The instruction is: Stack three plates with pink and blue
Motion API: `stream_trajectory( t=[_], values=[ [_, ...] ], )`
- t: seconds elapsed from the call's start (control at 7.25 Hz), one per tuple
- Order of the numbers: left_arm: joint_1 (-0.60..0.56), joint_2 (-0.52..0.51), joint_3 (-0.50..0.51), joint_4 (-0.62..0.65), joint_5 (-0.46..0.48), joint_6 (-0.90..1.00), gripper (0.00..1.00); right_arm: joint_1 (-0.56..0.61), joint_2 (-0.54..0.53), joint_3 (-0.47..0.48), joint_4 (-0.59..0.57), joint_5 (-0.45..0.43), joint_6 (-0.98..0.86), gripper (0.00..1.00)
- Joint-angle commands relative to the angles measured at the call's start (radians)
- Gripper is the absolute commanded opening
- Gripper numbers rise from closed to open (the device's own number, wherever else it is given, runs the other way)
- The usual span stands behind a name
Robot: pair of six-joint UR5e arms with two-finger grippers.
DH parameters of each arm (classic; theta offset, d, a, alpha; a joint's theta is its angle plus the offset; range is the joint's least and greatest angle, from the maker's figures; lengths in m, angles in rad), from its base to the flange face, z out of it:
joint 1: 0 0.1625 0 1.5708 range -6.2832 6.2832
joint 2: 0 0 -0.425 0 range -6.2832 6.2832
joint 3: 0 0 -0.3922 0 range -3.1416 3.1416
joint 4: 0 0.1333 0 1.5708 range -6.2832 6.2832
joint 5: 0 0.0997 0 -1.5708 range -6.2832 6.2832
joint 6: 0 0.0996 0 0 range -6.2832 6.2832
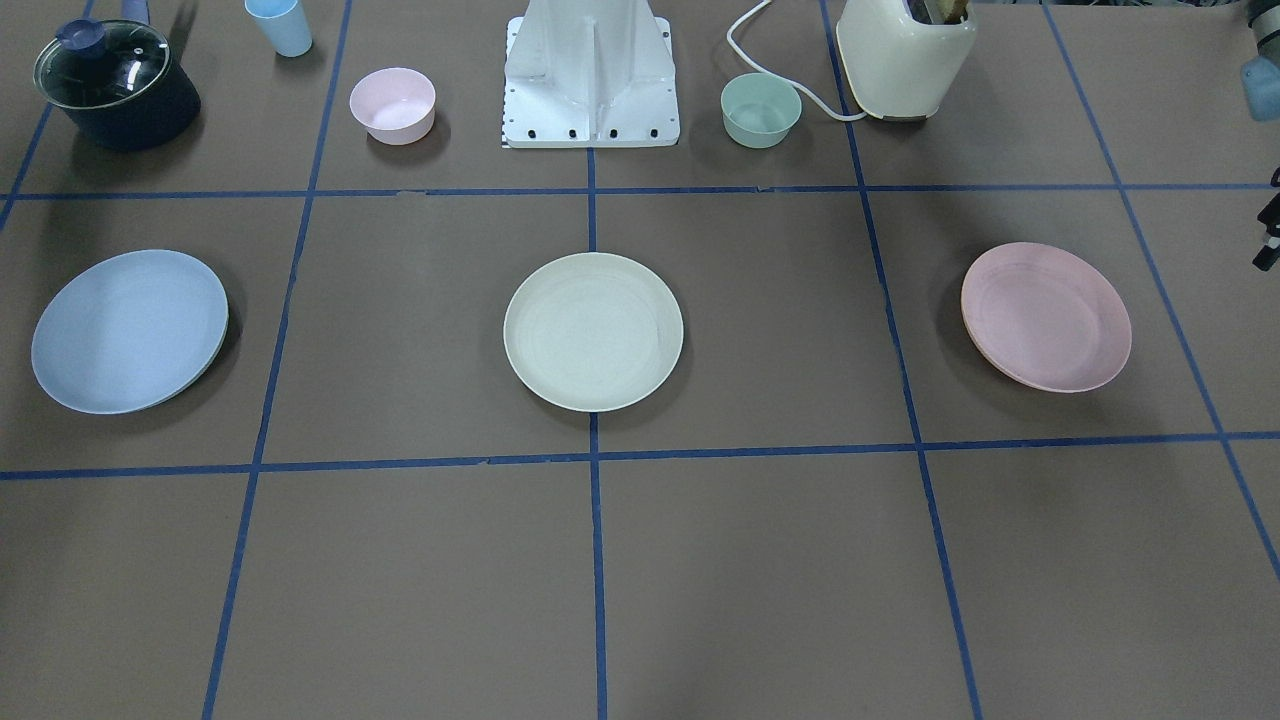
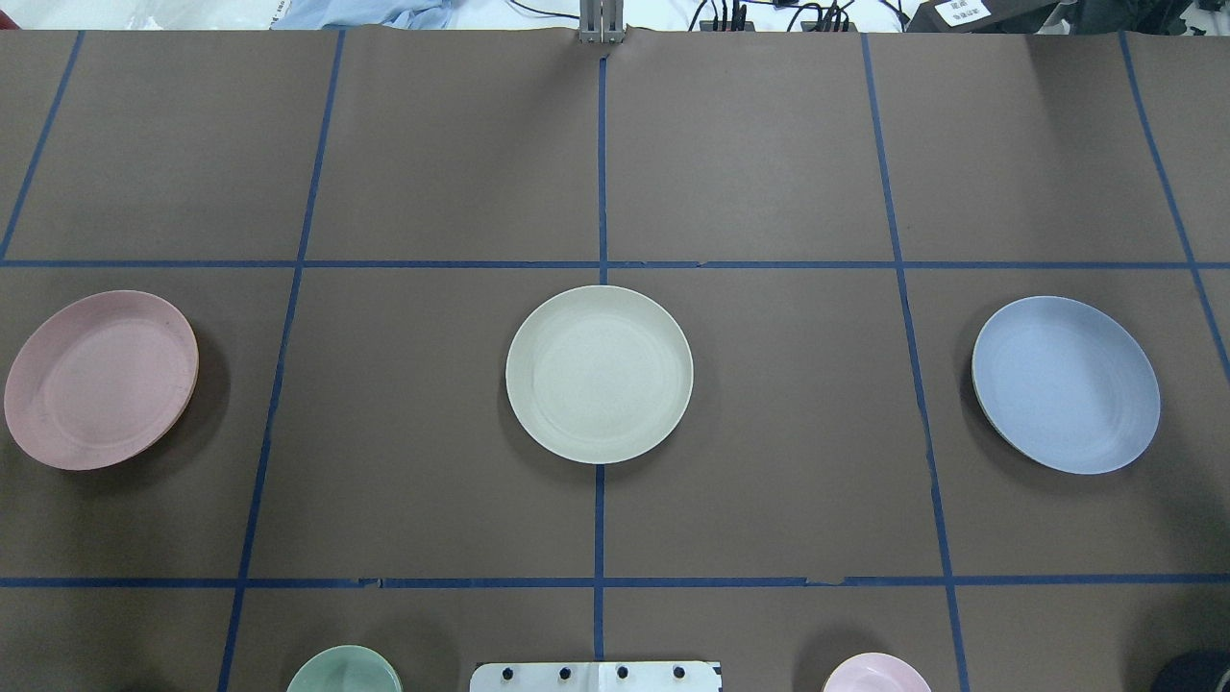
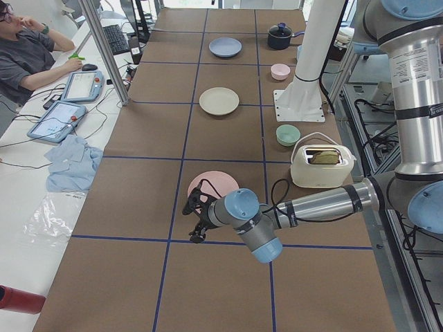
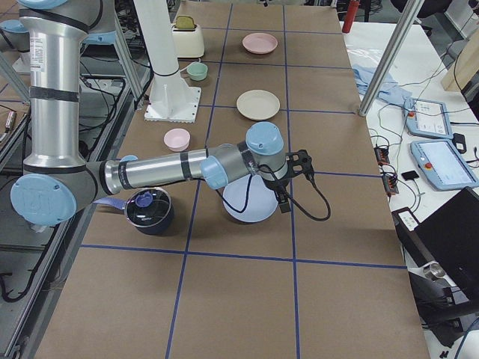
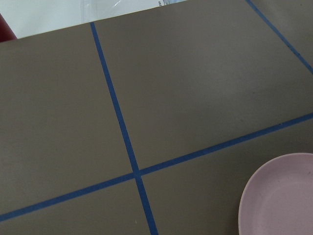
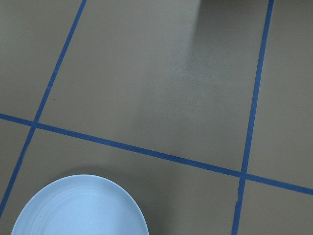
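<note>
Three plates lie apart in a row on the brown table. The cream plate (image 1: 593,331) is in the middle (image 2: 599,374). The pink plate (image 2: 100,379) lies on my left side (image 1: 1045,316). The blue plate (image 2: 1065,383) lies on my right side (image 1: 129,331). My left gripper (image 3: 194,221) hovers above the outer edge of the pink plate (image 3: 208,183), whose rim shows in the left wrist view (image 5: 281,196). My right gripper (image 4: 293,183) hovers above the blue plate (image 4: 243,203), also in the right wrist view (image 6: 80,208). Both grippers are open.
Near the robot base (image 1: 590,80) stand a small pink bowl (image 1: 392,105), a green bowl (image 1: 761,110), a cream toaster (image 1: 905,55) with its cord, a light blue cup (image 1: 280,25) and a dark lidded pot (image 1: 115,85). An operator (image 3: 28,55) sits beside the table.
</note>
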Motion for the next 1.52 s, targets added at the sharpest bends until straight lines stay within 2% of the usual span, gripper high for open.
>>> stream_trajectory(
  t=[0.0, 0.14, 0.28, 0.55, 0.69, 0.97, 1.24, 1.38],
  values=[
    [0.222, 0.002, 0.015, -0.117, 0.173, -0.237, 1.00, -0.001, -0.007, 0.001, 0.000, 0.000, 0.002, 1.00],
    [0.284, 0.001, 0.015, -0.128, 0.212, -0.298, 0.99, -0.001, -0.008, 0.000, 0.000, 0.000, 0.002, 1.00],
    [0.336, -0.001, 0.015, -0.128, 0.246, -0.344, 0.92, -0.001, -0.010, 0.000, 0.000, 0.000, 0.002, 1.00],
    [0.384, -0.002, 0.043, -0.131, 0.271, -0.367, 0.72, -0.001, -0.014, 0.000, 0.000, 0.000, 0.002, 1.00],
    [0.392, -0.002, 0.057, -0.133, 0.273, -0.367, 0.67, -0.001, -0.014, 0.000, 0.000, 0.000, 0.002, 1.00],
    [0.418, -0.002, 0.071, -0.139, 0.274, -0.366, 0.64, -0.001, -0.014, -0.002, -0.001, -0.001, 0.002, 1.00],
    [0.439, -0.004, 0.072, -0.139, 0.279, -0.366, 0.49, -0.001, -0.016, -0.002, -0.001, 0.000, 0.002, 1.00],
    [0.441, -0.004, 0.072, -0.142, 0.279, -0.366, 0.37, -0.001, -0.016, -0.002, -0.001, 0.000, 0.002, 1.00]
  ],
)
